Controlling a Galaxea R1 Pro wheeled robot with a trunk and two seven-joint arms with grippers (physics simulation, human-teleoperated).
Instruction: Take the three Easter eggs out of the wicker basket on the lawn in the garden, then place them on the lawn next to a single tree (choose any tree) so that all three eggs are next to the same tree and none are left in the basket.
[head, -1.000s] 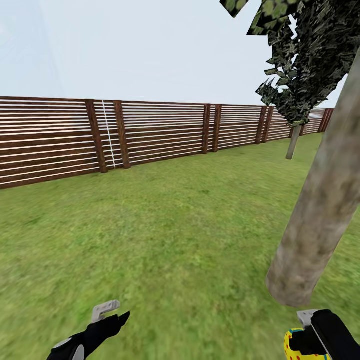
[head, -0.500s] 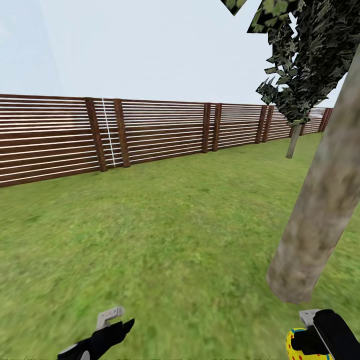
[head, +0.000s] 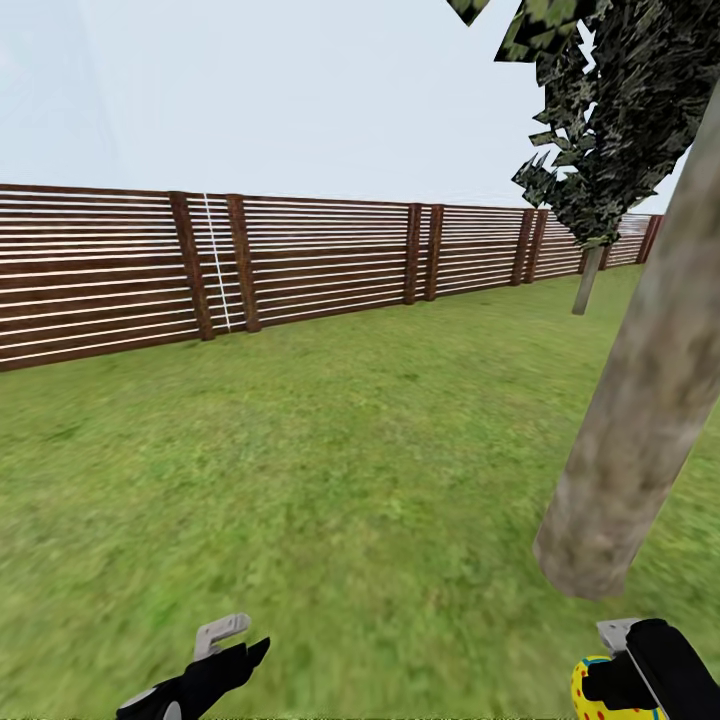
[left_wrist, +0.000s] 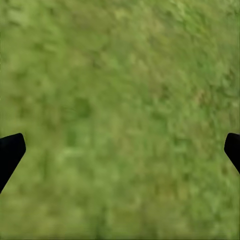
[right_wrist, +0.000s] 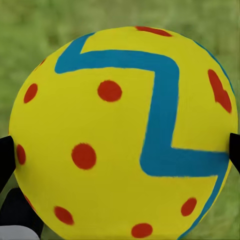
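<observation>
Beside the tree (head: 640, 400), low at the right of the head view, the right gripper (head: 625, 690) has its fingers closed on an Easter egg (head: 598, 695), yellow with a blue zigzag and red dots; the right wrist view shows the same egg (right_wrist: 120, 135) up close, held above grass. Over the last second the fence (head: 300, 265) has slid slightly up in the picture, so the head has tipped a touch; the egg and trunk sit about where they were. The left gripper (head: 225, 650) has edged a little rightward; its fingers stand open over bare lawn (left_wrist: 120, 100), holding nothing. My reading is that the carry is about done, and setting this egg down on the lawn (head: 330, 470) near the trunk's foot comes next.
</observation>
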